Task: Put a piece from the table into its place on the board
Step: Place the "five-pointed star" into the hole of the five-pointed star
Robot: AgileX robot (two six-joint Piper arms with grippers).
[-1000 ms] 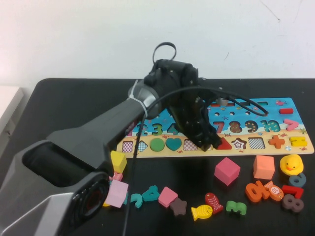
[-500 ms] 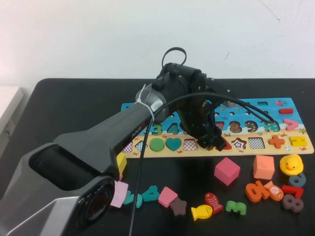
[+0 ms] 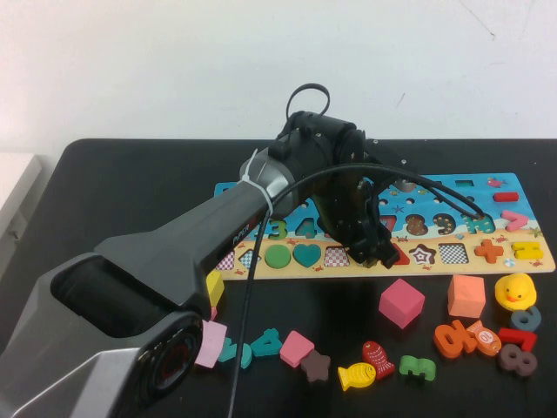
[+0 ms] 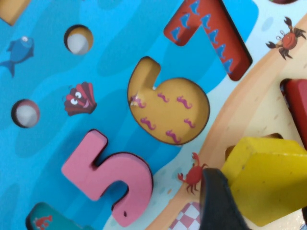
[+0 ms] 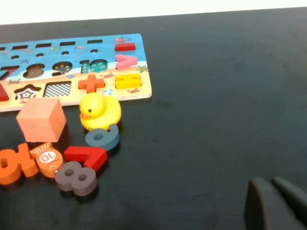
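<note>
My left gripper (image 3: 374, 252) reaches over the blue board (image 3: 513, 187), low over its sandy row of shape slots, beside the red triangle (image 3: 399, 255). In the left wrist view the left gripper (image 4: 261, 206) is shut on the yellow pentagon piece (image 4: 268, 177), held just above a slot on the board (image 4: 115, 62) near the pink 5 (image 4: 103, 167). In the high view the arm hides the piece. My right gripper (image 5: 276, 203) is shut and empty above the bare black table (image 5: 216, 96), away from the board's end (image 5: 144, 72); it does not show in the high view.
Loose pieces lie on the table (image 3: 130, 183) in front of the board: a pink cube (image 3: 401, 302), an orange cube (image 3: 466, 295), a yellow duck (image 3: 514, 291), a yellow fish (image 3: 357, 375), a yellow cube (image 3: 210, 286) and several numbers (image 3: 461, 338).
My left arm has moved slightly right over the board's shape row a second ago. In the last half second it has barely moved.
</note>
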